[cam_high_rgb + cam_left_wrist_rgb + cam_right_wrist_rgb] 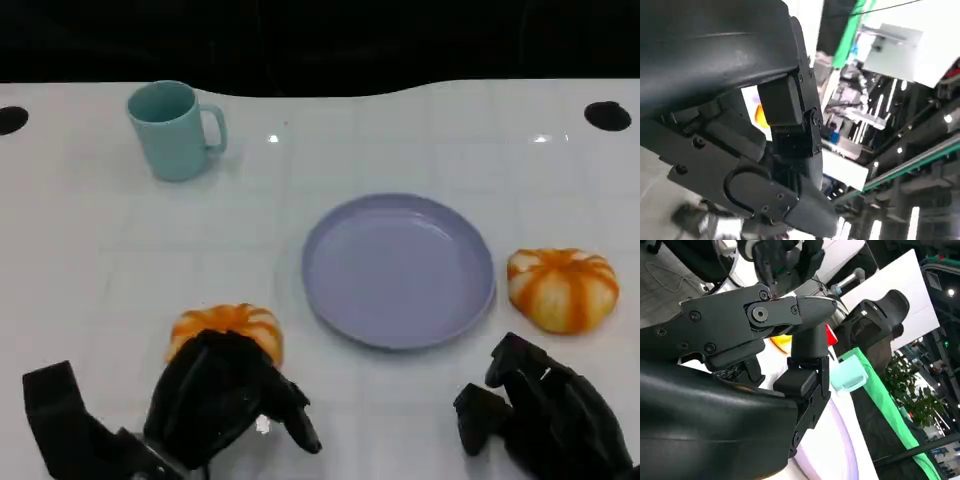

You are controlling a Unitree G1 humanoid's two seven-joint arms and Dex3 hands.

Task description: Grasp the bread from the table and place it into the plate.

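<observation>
Left hand (225, 400) draped over the near edge of an orange-striped bread (228, 328), grasp impossible to confirm; right hand (540, 410) curled on nothing, just short of a second bread (562, 288). Between the breads a lilac plate (398, 270), bare. Farther back, left, a teal mug (172, 130) on the white table (90, 240).

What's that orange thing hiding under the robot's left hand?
A round orange bread with pale stripes, like the one right of the plate. The left hand covers its near side, so whether the fingers actually touch or grip it cannot be seen.
</observation>
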